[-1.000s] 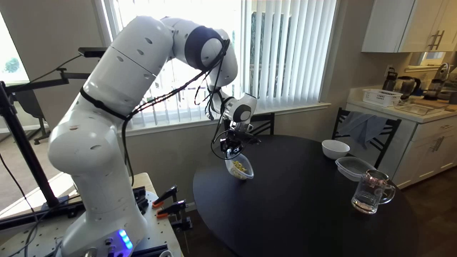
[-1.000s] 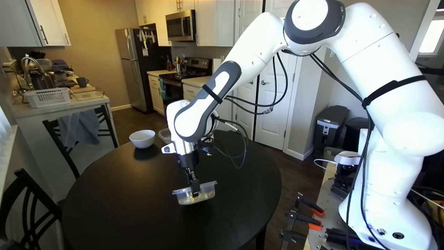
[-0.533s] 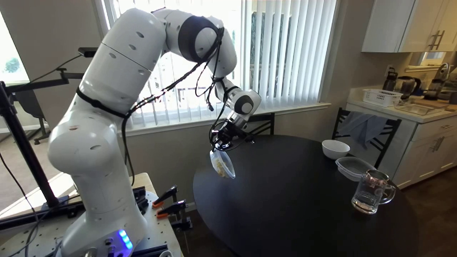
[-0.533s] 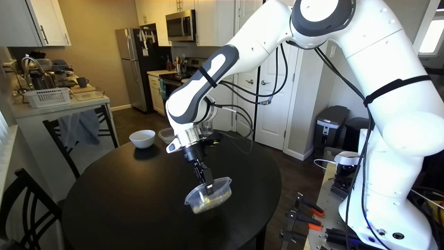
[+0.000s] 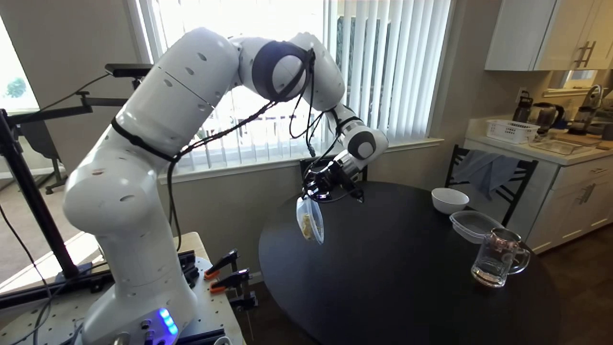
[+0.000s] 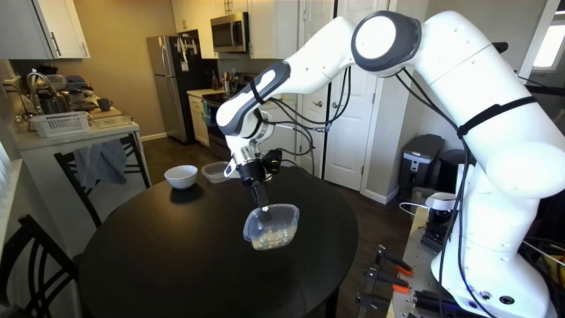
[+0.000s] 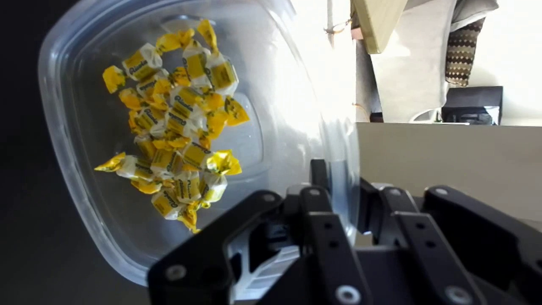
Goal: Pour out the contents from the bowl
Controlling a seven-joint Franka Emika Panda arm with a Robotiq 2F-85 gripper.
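Bowl (image 6: 283, 216) (candies (image 7: 182, 106) inside) tilts steeper than before.

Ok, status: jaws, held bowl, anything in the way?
Jaws clamped on bowl. Bowl steeply tilted over table; candies inside, not yet poured. White bowl and mug stand apart.

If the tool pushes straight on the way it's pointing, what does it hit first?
Probably the dark tabletop, met first by the tilted bowl that the tool grips; how much gap lies between them is hard to judge.
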